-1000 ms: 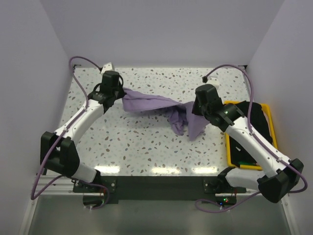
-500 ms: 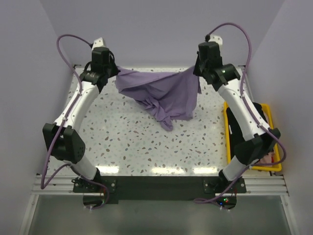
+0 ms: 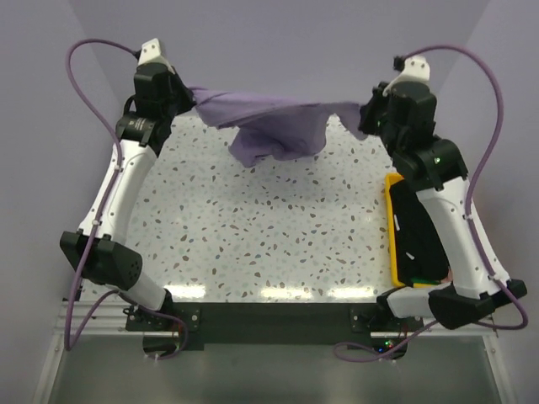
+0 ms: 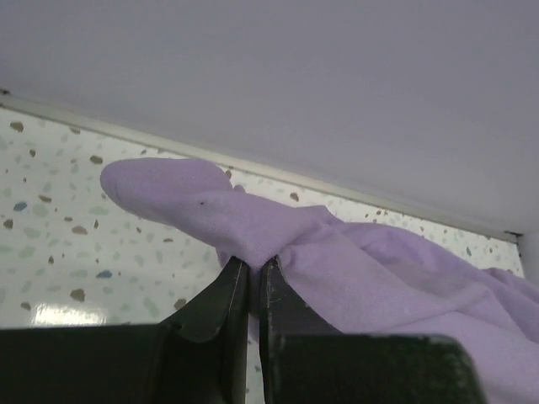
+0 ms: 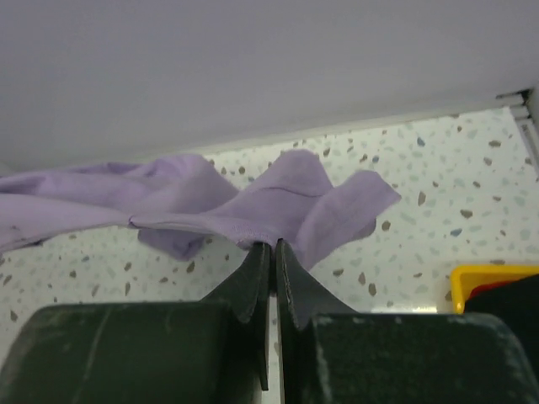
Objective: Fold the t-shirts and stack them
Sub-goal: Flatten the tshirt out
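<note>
The lavender t-shirt (image 3: 274, 122) hangs stretched in the air between both grippers, above the far part of the speckled table (image 3: 253, 227), its middle sagging in a bunch. My left gripper (image 3: 192, 94) is shut on its left end, seen close in the left wrist view (image 4: 253, 263) with cloth (image 4: 354, 261) pinched between the jaws. My right gripper (image 3: 364, 111) is shut on its right end, and the right wrist view (image 5: 273, 245) shows the cloth (image 5: 278, 202) fanning out above the jaws. The black t-shirt (image 3: 418, 236) lies in the yellow bin.
The yellow plastic bin (image 3: 392, 244) stands at the table's right edge, under my right arm; its corner shows in the right wrist view (image 5: 484, 278). White walls close in the table at the back and on both sides.
Both grippers have risen and moved apart toward the back wall, lifting the lavender t-shirt off the table and stretching it out between them.
</note>
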`<state>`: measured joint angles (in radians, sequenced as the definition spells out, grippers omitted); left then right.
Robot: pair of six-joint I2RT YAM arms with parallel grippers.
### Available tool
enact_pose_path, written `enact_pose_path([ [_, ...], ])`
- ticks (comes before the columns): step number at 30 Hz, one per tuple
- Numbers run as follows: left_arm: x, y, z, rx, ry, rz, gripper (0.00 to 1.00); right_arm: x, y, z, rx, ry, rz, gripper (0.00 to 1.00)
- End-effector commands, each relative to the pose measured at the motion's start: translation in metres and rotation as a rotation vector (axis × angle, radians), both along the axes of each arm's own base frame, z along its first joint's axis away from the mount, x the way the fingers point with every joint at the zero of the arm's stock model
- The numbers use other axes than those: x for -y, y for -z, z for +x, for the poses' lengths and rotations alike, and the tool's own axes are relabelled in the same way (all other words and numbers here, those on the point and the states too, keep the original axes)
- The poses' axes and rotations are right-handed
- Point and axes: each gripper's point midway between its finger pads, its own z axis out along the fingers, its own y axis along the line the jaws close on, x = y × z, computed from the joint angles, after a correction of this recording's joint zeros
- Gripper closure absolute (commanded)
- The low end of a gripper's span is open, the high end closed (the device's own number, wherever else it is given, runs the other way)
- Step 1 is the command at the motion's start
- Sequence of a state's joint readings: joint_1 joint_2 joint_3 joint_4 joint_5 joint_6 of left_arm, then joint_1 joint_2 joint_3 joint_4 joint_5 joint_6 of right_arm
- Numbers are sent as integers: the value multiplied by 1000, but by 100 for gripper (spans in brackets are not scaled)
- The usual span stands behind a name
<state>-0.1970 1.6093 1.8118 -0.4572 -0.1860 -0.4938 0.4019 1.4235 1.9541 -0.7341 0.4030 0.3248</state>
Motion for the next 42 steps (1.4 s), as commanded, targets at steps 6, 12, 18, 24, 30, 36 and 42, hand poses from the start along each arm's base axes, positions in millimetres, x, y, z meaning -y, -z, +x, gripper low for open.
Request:
enact_pose_path([
  [6,-15,148,-26,-337,-7,36,21,-21,235,-41,-463,-68,56,100],
  [12,-7,227,-61,-495,-7,-55,19,-37,320,-40,-649,-91,57,97],
  [18,-23,283,-116,-575,-131,-112,27,-37,332,-40,-665,-89,39,95],
  [24,-19,321,-148,-625,-123,-158,38,-42,340,-42,-671,-97,24,95],
  [30,-8,327,-132,-620,-86,-189,40,-44,346,-41,-680,-99,10,95],
  [36,-5,335,-125,-643,-91,-197,53,-44,345,-40,-674,-97,7,96],
  [42,-7,343,-121,-654,-113,-199,59,-43,345,-42,-673,-98,1,96],
])
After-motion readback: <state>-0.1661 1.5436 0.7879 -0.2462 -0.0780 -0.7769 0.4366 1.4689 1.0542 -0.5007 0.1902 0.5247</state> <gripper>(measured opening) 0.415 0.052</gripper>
